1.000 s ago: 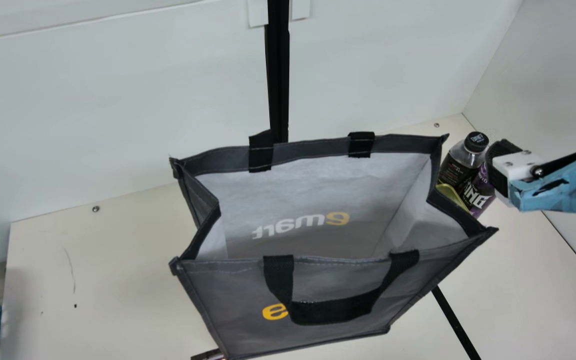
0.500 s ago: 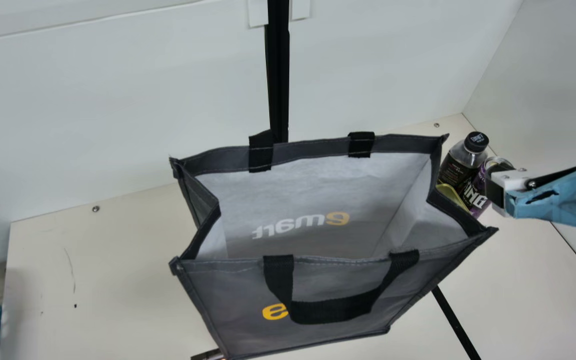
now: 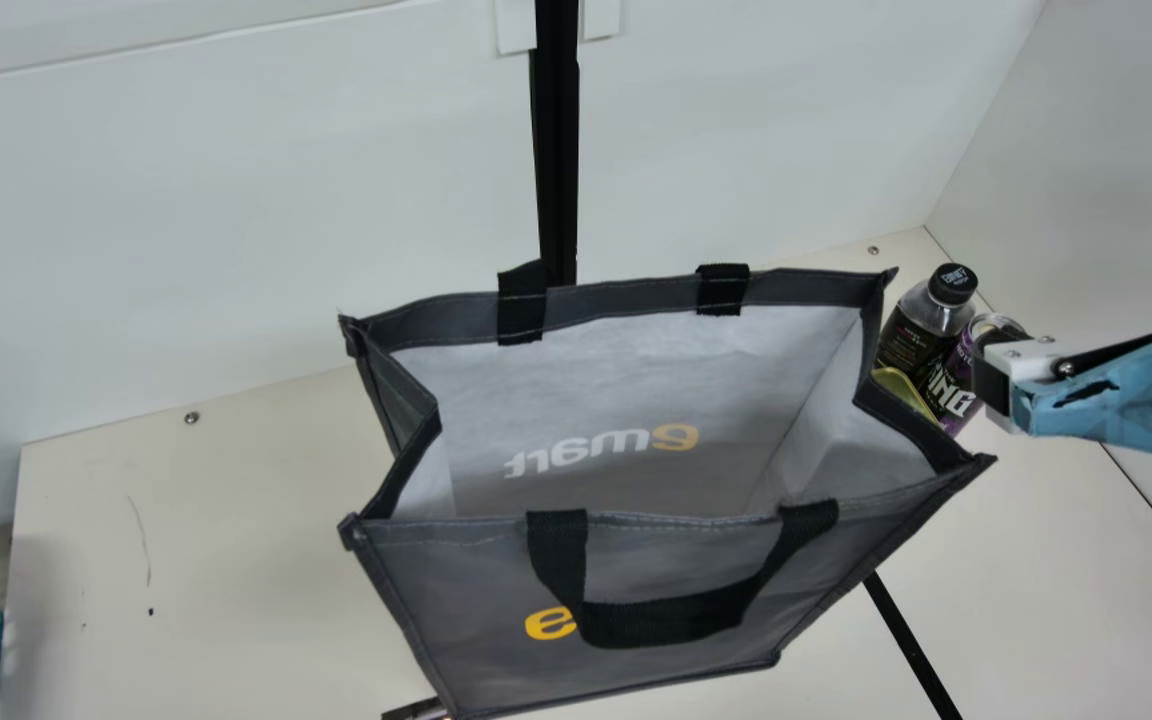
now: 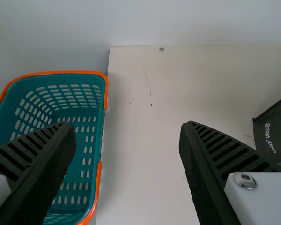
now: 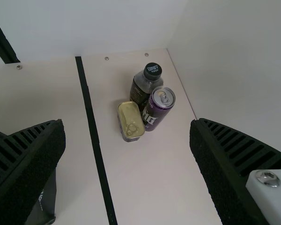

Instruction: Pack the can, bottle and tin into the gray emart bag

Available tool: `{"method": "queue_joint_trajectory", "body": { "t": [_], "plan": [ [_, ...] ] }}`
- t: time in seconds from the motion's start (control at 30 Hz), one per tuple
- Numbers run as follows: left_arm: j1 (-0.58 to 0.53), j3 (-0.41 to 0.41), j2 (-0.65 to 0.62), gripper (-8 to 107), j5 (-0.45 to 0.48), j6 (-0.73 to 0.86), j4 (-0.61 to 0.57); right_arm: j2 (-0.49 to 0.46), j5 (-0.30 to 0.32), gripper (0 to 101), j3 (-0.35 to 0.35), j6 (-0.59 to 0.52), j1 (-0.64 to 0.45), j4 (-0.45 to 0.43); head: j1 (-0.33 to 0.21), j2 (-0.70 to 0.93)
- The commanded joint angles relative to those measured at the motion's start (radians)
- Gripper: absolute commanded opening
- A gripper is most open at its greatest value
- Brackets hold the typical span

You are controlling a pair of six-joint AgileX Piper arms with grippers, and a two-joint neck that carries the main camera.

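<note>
"Where's the upright can (image 5: 154, 112)?"

"On the counter (image 5: 159, 178) beside the bottle (image 5: 139, 91), toward nine o'clock from the nearer right hand (image 5: 127, 123) in the main view; that hand is open, empty."

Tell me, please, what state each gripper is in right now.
Left gripper: open, nothing between its fingers.
Right gripper: open, also holding nothing.

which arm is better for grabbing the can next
Right, most likely: the open right gripper faces the can, bottle and tin, while the left gripper is across the bag, near the teal basket.
</note>
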Motion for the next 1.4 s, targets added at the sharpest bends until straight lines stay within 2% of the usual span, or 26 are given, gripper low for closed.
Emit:
{"method": "queue_joint_trajectory", "body": {
  "t": [0.0,0.33,0.6,1.37],
  "plan": [
    [0.0,0.0,0.0,90,0.0,0.0,0.0,0.0,0.0,91,0.0,0.0,0.0,0.0,-0.023,-0.001],
    [-0.003,-0.002,0.003,90,-0.002,-0.001,0.002,0.0,0.0,91,0.0,0.0,0.0,0.0,-0.023,-0.001],
    [-0.05,-0.054,0.054,90,-0.021,0.004,0.011,0.0,0.0,91,0.0,0.0,0.0,0.0,-0.023,-0.001],
    [-0.335,-0.27,0.258,90,-0.072,-0.095,0.18,0.0,0.0,91,0.0,0.0,0.0,0.0,-0.023,-0.001]
  ]
}}
